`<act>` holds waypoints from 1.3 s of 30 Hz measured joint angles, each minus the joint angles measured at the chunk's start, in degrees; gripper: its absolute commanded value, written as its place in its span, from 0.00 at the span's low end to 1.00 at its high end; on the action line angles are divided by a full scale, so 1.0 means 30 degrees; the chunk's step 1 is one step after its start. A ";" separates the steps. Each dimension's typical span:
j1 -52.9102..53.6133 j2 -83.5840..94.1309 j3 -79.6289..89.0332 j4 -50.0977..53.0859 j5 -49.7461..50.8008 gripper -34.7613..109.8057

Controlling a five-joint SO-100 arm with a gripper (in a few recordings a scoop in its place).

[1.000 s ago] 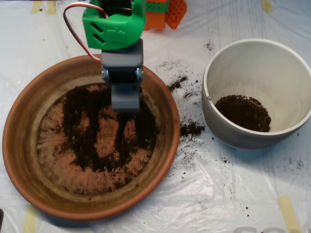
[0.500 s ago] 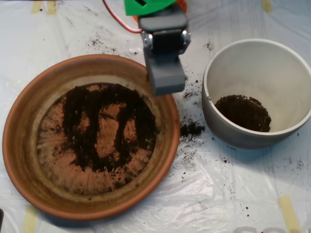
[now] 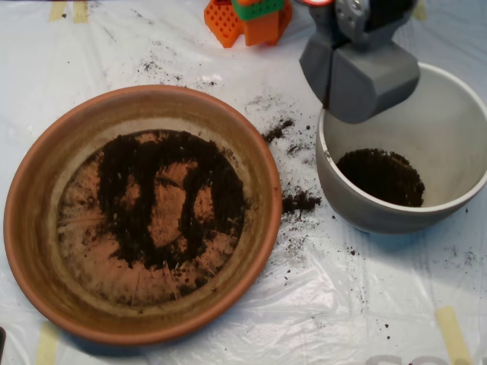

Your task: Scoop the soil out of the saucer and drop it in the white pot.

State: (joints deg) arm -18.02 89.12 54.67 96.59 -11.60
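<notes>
Scoop [image 3: 358, 82]: has moved right from above the saucer's upper rim to above the white pot's upper-left rim; shells look closed together.
Contents of scoop: hidden.
White pot [image 3: 456, 114]: unmoved; soil patch on its floor.
Soil [image 3: 163, 194]: unchanged spread in saucer [image 3: 30, 228].
Arm: cut off by top edge.

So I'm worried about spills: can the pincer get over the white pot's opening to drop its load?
Probably yes: the pincer hangs at the white pot's upper-left rim, and nothing stands between it and the open mouth.
</notes>
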 measured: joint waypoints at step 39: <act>0.0293 0.1113 0.1875 -0.1289 0.2109 0.50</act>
State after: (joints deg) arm -17.14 92.46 60.29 92.72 -5.27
